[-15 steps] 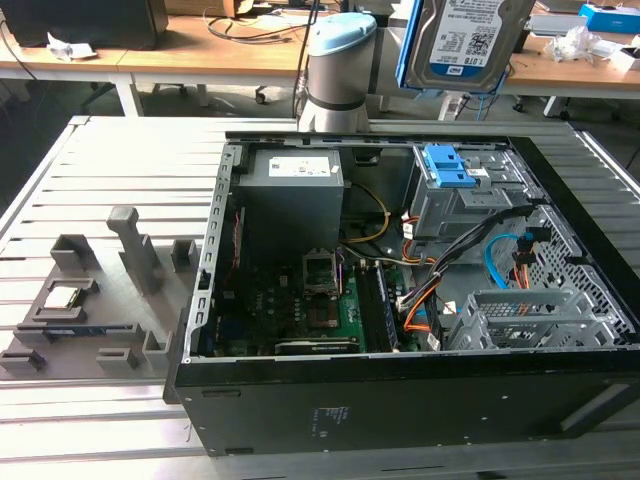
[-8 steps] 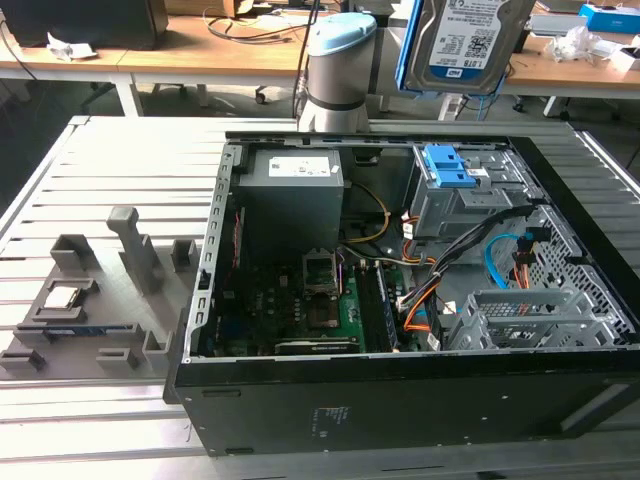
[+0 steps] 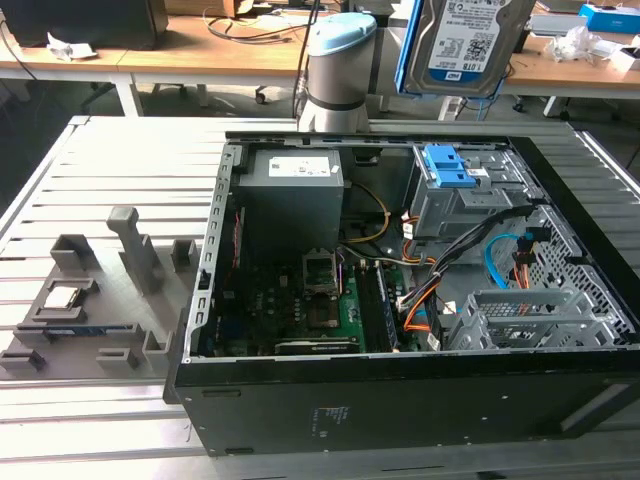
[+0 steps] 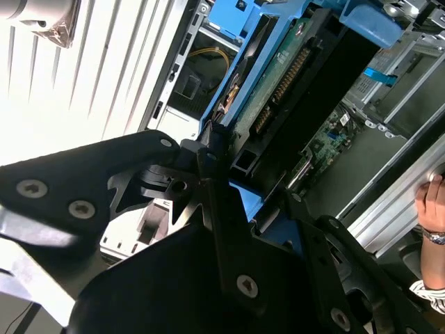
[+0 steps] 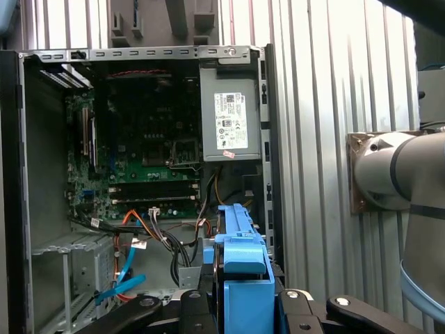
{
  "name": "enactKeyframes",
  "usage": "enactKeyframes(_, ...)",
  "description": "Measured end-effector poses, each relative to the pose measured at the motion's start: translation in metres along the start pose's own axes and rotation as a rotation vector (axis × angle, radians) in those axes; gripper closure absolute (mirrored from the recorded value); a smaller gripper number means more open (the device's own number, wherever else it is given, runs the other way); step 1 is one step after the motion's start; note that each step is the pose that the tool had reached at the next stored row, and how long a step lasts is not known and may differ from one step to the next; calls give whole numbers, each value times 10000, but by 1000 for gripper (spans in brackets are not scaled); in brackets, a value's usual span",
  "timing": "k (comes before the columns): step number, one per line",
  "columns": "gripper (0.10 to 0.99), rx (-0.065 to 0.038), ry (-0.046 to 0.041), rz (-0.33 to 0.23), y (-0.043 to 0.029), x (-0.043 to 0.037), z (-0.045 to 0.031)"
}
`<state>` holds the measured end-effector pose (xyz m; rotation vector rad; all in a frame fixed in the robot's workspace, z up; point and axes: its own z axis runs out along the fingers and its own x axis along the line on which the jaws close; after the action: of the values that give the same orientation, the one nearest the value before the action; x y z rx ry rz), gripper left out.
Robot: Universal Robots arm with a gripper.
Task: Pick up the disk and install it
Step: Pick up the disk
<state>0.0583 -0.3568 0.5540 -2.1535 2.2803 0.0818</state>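
Closest to us in the second wrist view are the black fingers (image 4: 208, 167) of the gripper (image 4: 247, 177), and they're clamped on the disk (image 4: 278, 76), pinching its blue carrier frame (image 4: 229, 42) from both sides with no gap we can spot. So we'd call it closed on the drive, not gaping at all. Over in the exterior view the disk (image 3: 468, 45) hangs up in the air, label facing us, above the far rim of the open computer case (image 3: 400, 400) and roughly in line with the drive cage (image 3: 450, 175) and its blue latches. It's well clear of the cage and not seated in anything yet. Handling-wise, we reckon this thing is dense and totally stiff for its size, with smooth metal that'd be slippy to pinch directly, and it won't like a knock. One face shows bare circuit board and a connector row, so we'd stay off those. Best grab, in our view, is the long edges through the plastic carrier, and that's pretty much where the fingers sit. Down in the case the motherboard (image 3: 300, 300) and power supply (image 3: 295, 185) lie open.
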Motion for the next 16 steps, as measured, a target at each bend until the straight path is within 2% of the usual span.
enactKeyframes(10,718,0,1,0,-1,11,30)
enactKeyframes(16,718,0,0,0,-5,70,54)
